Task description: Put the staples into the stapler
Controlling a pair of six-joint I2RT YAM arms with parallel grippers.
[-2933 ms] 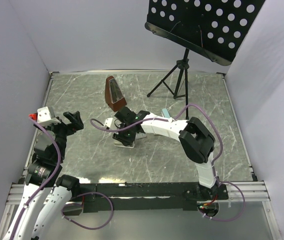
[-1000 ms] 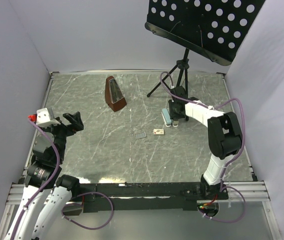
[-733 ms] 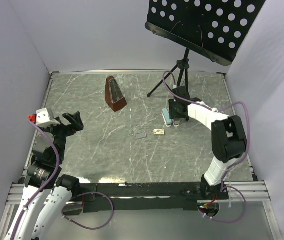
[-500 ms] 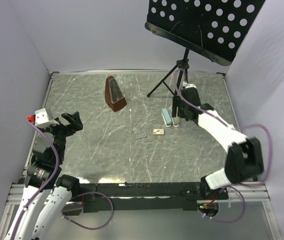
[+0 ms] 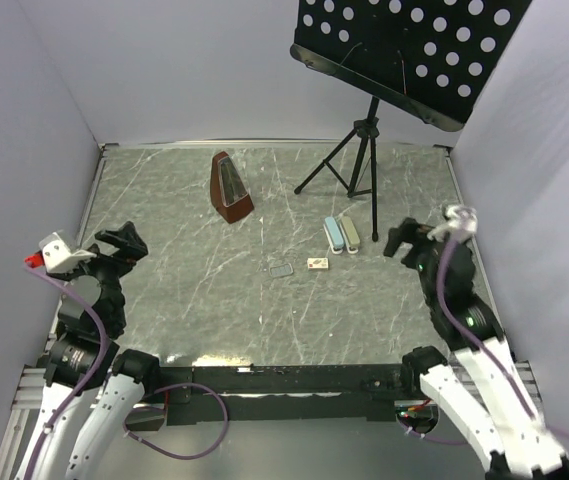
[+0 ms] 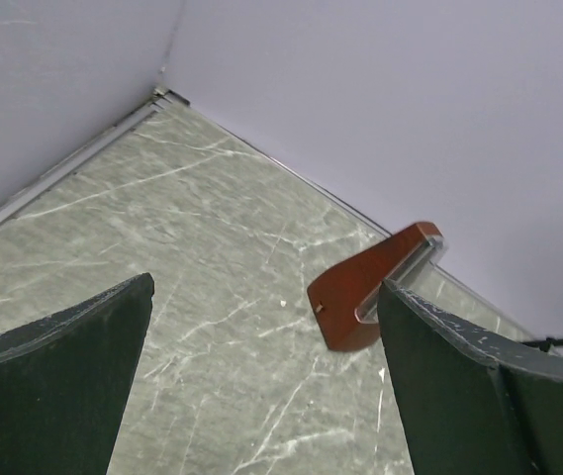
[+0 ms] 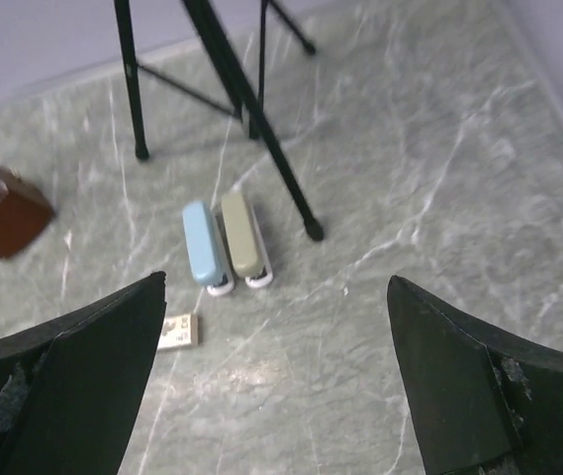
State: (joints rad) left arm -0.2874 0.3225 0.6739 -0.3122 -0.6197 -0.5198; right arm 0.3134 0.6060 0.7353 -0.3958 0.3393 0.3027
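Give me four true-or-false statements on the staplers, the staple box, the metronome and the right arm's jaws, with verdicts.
1. The blue stapler and the olive stapler lie side by side. True.
2. The staple box rests on top of the blue stapler. False: it lies on the table, apart from both staplers.
3. The right gripper has its jaws shut on a stapler. False: they stand open, holding nothing.
4. The metronome stands upright on the table. True.

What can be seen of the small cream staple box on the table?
The staple box is small, flat, rectangular, cream-tan with dark marks, cardboard by its look. It lies flat on the grey marbled table, apart from the blue stapler behind it and the translucent piece beside it. Nothing touches it.
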